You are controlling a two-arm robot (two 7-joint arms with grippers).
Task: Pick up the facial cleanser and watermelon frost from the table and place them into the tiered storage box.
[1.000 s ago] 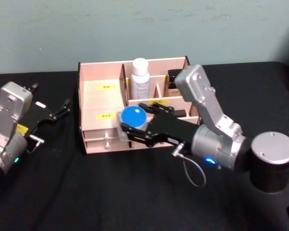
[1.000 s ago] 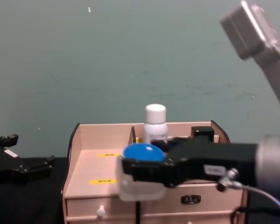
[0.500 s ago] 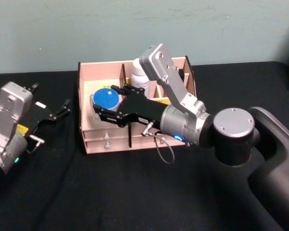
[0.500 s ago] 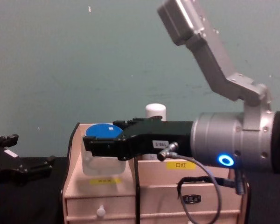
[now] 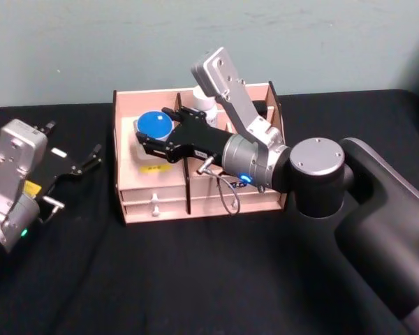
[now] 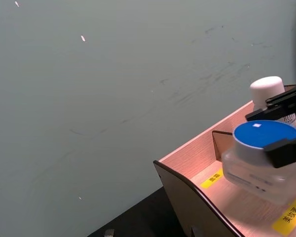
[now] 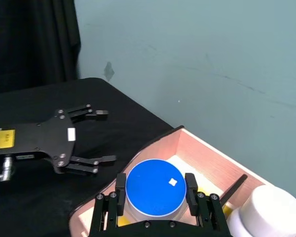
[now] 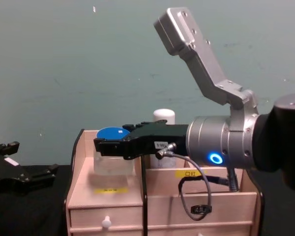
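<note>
The right gripper (image 5: pixel 152 139) grips the squat clear blue-lidded watermelon frost jar (image 5: pixel 151 130) over the left rear compartment of the light wooden tiered storage box (image 5: pixel 148 199). Best lower it level until seated, then release. The tall white facial cleanser bottle (image 8: pixel 163 118) already stands in the box. The right wrist view shows the left gripper (image 7: pixel 91 136) spread open, parked over the black table's left edge.

Your right arm (image 5: pixel 321 174) is silver and dark grey, with round joint caps, a glowing blue ring light and a thin looped grey cable. Its pincer (image 5: pixel 152 142) is black with visible screws. Your left arm (image 5: pixel 10 183) is silver, yellow-labelled, green-lit; its pincer (image 5: pixel 91 157) black.
</note>
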